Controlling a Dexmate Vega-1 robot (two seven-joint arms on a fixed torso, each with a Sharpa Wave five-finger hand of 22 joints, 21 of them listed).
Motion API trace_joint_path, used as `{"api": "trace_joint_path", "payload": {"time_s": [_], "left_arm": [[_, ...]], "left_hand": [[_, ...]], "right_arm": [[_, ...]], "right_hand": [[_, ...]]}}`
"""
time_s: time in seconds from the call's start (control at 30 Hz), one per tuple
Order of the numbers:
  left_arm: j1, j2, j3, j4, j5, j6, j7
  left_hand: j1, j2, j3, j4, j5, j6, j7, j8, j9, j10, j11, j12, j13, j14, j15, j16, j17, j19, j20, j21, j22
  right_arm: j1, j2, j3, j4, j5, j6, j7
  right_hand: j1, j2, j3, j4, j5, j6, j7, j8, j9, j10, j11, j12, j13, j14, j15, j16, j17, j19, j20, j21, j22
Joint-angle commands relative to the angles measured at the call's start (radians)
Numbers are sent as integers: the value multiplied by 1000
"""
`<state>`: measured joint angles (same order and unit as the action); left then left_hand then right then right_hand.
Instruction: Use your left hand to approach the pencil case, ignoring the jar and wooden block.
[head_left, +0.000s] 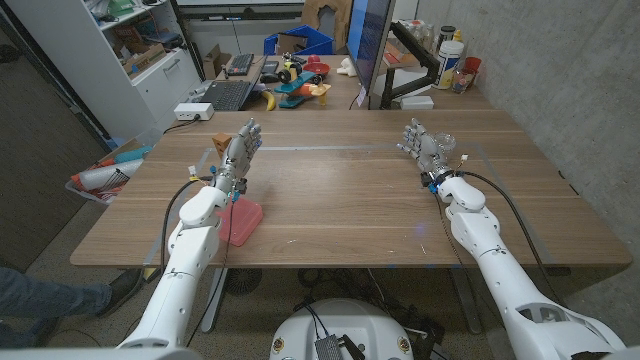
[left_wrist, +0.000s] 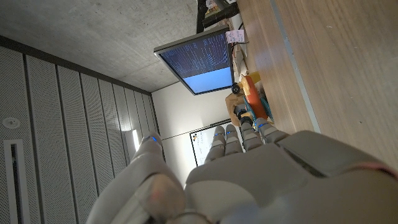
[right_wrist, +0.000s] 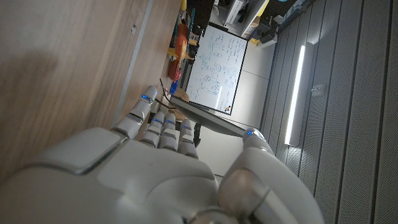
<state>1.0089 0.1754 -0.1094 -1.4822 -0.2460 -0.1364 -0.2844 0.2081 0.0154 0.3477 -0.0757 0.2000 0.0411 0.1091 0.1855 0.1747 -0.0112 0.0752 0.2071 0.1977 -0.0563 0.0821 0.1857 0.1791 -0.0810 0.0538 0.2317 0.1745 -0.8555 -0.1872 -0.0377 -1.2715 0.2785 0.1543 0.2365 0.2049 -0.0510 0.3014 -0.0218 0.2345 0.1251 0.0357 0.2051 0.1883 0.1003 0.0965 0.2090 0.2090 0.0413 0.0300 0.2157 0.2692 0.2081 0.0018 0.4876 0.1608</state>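
While both arms reach in over the near edge of the wooden table (head_left: 330, 215), the left hand (head_left: 238, 152) is upright at the left half of the top with its fingers (head_left: 247, 134) extended and slightly apart, holding nothing; whether its lower edge touches the wood cannot be told. Seen from its own wrist camera, the back of this hand (left_wrist: 273, 180) has its fingers reaching toward a lit monitor (left_wrist: 199, 62). Just beside the left forearm, nearer the robot than the hand, lies a pink pencil case (head_left: 241, 222), partly covered by the arm and close to the table's front edge. Behind the hand, near the far left edge, a small wooden block (head_left: 219, 143) sits on the top.

Bare wood runs across the middle of the table, between the two hands, which are well apart. Over the right half, the right hand (head_left: 424, 148) is held up with fingers (head_left: 411, 131) likewise spread and nothing in its grasp, and something clear, too faint to name, sits just beside it. The right wrist camera shows the back of that hand (right_wrist: 143, 174) over plain wood grain, with a whiteboard (right_wrist: 214, 68) beyond.

Past the far edge the room is cluttered: a keyboard (head_left: 219, 95), blue bins (head_left: 297, 43), toys, white shelving (head_left: 100, 60) at the left and a grey concrete wall (head_left: 570, 70) at the right.
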Motion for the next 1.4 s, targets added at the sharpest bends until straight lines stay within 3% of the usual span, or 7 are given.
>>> {"api": "trace_joint_path", "payload": {"time_s": [0.03,0.9,1.4], "left_arm": [[25,-6,-19,-33,18,-1,-7],[68,25,-12,-91,147,-43,62],[88,28,-21,-110,139,-75,55]], "left_hand": [[6,6,6,-4,4,6,6,6,4,-1,5,7,3,0,13,5,4,-4,5,-3,3],[9,10,7,-8,2,14,5,7,4,-1,2,7,2,3,11,5,3,-3,16,-10,4],[12,12,7,-11,1,20,3,8,4,2,1,8,2,5,10,5,3,-2,20,-13,4]], "right_arm": [[4,19,12,7,-18,-4,12],[23,40,20,44,-32,0,21],[24,45,24,45,-37,2,16]], "right_hand": [[2,5,6,0,7,8,1,2,5,7,2,2,2,9,-2,3,0,11,2,-3,4],[1,6,4,-2,7,12,2,1,5,10,-2,1,0,9,-2,1,-6,15,3,-17,5],[0,8,3,-3,6,14,1,0,5,11,-2,1,-2,9,-2,0,-9,18,4,-26,5]]}}
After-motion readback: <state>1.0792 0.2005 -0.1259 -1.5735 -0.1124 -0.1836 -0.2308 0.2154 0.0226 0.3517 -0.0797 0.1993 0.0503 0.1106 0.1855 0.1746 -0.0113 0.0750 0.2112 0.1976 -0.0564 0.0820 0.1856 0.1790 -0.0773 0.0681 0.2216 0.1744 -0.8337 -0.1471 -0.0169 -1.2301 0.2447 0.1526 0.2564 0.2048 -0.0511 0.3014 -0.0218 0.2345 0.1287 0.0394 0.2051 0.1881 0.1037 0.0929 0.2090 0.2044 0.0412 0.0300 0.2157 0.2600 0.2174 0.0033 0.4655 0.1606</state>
